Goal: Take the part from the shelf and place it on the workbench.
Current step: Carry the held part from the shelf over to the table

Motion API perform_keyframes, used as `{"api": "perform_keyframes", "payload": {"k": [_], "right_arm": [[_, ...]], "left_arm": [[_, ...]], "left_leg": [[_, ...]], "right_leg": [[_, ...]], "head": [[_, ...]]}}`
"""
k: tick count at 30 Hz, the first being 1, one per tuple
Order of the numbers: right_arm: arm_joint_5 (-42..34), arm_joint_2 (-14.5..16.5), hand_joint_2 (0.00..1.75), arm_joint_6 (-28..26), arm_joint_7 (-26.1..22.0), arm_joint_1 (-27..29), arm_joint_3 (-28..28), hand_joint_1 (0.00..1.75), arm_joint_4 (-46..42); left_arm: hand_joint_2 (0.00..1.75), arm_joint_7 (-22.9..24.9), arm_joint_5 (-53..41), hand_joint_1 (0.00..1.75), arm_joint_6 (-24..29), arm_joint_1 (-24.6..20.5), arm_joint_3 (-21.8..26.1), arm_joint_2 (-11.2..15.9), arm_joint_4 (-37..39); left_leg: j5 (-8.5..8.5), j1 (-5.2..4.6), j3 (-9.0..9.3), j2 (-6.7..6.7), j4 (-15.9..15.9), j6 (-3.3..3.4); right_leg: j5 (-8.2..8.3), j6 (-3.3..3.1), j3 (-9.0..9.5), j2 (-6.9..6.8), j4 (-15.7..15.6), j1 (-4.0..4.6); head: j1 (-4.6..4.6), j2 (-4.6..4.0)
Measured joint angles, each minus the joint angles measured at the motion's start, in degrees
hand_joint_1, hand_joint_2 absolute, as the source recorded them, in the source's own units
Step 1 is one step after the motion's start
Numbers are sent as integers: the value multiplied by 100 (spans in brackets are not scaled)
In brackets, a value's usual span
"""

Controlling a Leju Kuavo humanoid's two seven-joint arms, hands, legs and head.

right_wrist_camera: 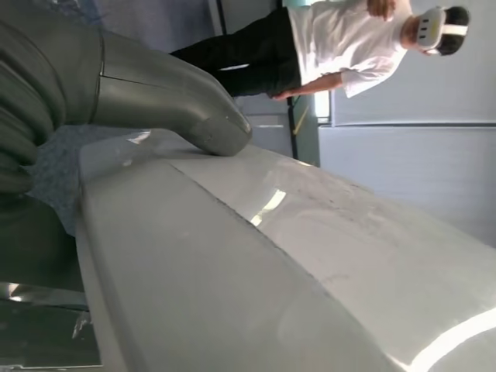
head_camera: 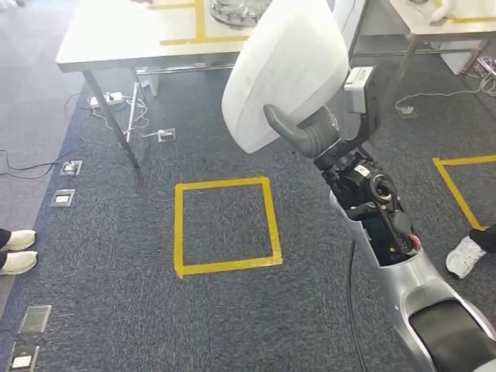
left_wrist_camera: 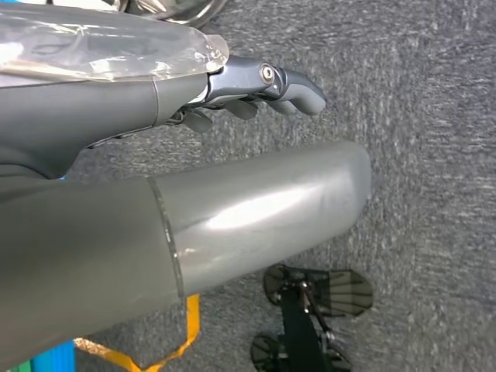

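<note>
Our right hand [head_camera: 318, 136] holds the part [head_camera: 287, 74], a large white rounded shell, raised above the dark grey carpet [head_camera: 117, 310] in the head view. The thick grey thumb [head_camera: 292, 132] lies pressed across the part's pale face, and in the right wrist view the same thumb [right_wrist_camera: 175, 101] rests flat on the smooth white panel [right_wrist_camera: 292, 256]; we cannot see the other fingers of this hand, hidden behind the part. The part is off the shelf and not on any surface: it hangs in the air in front of a white surface [head_camera: 129, 39] marked with yellow tape, whose near edge runs just beyond it. Below and to the left of the part, a square of yellow tape [head_camera: 225, 225] is stuck to the carpet. A person's white shoes [head_camera: 18, 252] stand at the left edge and another white shoe [head_camera: 465, 256] at the right. In the right wrist view a person in a white shirt [right_wrist_camera: 345, 43] stands in the background. Our left hand [left_wrist_camera: 234, 139] hangs over the carpet, its dark fingers [left_wrist_camera: 275, 85] nearly straight and apart from the thumb, with nothing in them
</note>
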Motion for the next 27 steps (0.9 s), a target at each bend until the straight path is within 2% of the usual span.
{"api": "perform_keyframes", "payload": {"k": [1,3,4,5,6,8,9,10,12,14,15,16,18,19,20,21,23,24,25,27], "right_arm": [[0,-1,175,2,-2,-18,2,175,3],[-1,-1,175,8,-3,-25,11,175,16],[0,-1,175,9,-1,-13,13,175,28],[-1,-1,175,9,0,-3,14,175,41],[-1,-1,175,7,0,-2,13,175,51],[-1,-1,175,7,-4,-15,13,175,62],[-1,-1,175,8,-5,-29,14,175,64],[-1,-1,175,9,-7,-43,20,175,68],[-1,-1,175,8,-8,-65,28,175,73],[-1,-1,175,7,-14,-74,32,175,74],[-1,-1,175,7,-15,-82,32,175,74],[-1,-1,175,7,-18,-90,34,175,74],[-1,-1,175,8,-19,-96,42,175,81],[-1,-1,175,8,-19,-90,49,175,87],[-1,-1,175,9,-18,-84,58,175,94],[-1,-1,175,9,-20,-80,65,175,100],[-1,-1,175,10,-33,-79,74,175,103],[-1,-1,175,12,-46,-84,76,175,104],[-1,-1,175,15,-57,-90,78,175,104],[-1,-1,175,23,-78,-98,83,175,107]], "left_arm": [[0,0,1,0,0,-1,0,-4,0],[0,1,5,0,0,2,0,-13,0],[0,1,7,0,0,9,0,-15,0],[0,1,8,0,0,16,0,-18,0],[0,1,8,0,0,23,0,-19,0],[0,1,9,0,1,27,0,-27,0],[0,0,9,0,3,25,0,-32,0],[0,-1,10,0,5,24,0,-37,0],[0,-1,10,0,11,24,0,-46,0],[0,-2,10,0,15,21,0,-48,1],[0,-3,11,0,17,16,0,-46,1],[0,-3,11,0,21,15,0,-41,1],[0,-4,12,0,25,21,0,-38,1],[0,-4,12,0,25,28,0,-38,1],[0,-4,12,0,25,35,0,-41,2],[0,-4,14,0,25,39,0,-43,2],[0,-4,24,0,27,41,0,-41,1],[0,-4,30,0,30,39,0,-40,1],[0,-5,37,0,33,39,0,-39,1],[0,-6,44,0,37,46,0,-43,2]], "left_leg": [[-11,7,49,1,-29,21],[-49,-6,102,0,-34,62],[-71,-12,127,-4,-33,72],[-95,-16,159,-10,-31,74],[-123,-18,201,-17,-30,70],[-186,-25,297,-30,-30,49],[-211,-34,321,-33,-23,30],[-224,-41,321,-34,-17,9],[-225,-53,297,-28,-17,-37],[-273,-55,286,-23,21,-88],[-356,-53,224,-22,167,-118],[-480,-41,91,-22,432,-150],[-747,2,-354,-19,1206,-216],[-798,29,-550,-18,1498,-245],[-748,57,-659,-17,1601,-270],[-595,83,-648,-16,1472,-292],[-157,132,-348,-10,727,-340],[-20,135,-187,-20,371,-343],[41,132,-77,-30,139,-323],[-6,99,-26,-55,44,-224]], "right_leg": [[-138,16,-142,-13,305,-3],[-406,42,-559,-19,1093,0],[-434,51,-733,-20,1357,0],[-346,53,-805,-22,1395,0],[-143,44,-759,-23,1193,0],[339,-8,-453,-28,411,14],[475,-41,-293,-31,68,28],[516,-76,-190,-33,-142,45],[472,-130,-117,-30,-274,63],[474,-176,-61,-30,-346,23],[478,-201,-21,-37,-385,-1],[477,-223,15,-45,-414,-17],[457,-254,42,-54,-425,-20],[443,-257,51,-53,-424,-23],[425,-250,65,-51,-423,-30],[403,-231,85,-47,-420,-42],[342,-166,138,-40,-403,-72],[307,-123,151,-32,-385,-75],[282,-84,156,-24,-378,-69],[256,-16,163,-6,-388,-59]], "head": [[26,0],[70,0],[87,0],[107,0],[133,0],[178,0],[190,0],[196,0],[192,0],[184,0],[162,0],[134,0],[62,0],[37,0],[21,0],[12,0],[-6,0],[-32,0],[-48,0],[-54,0]]}}
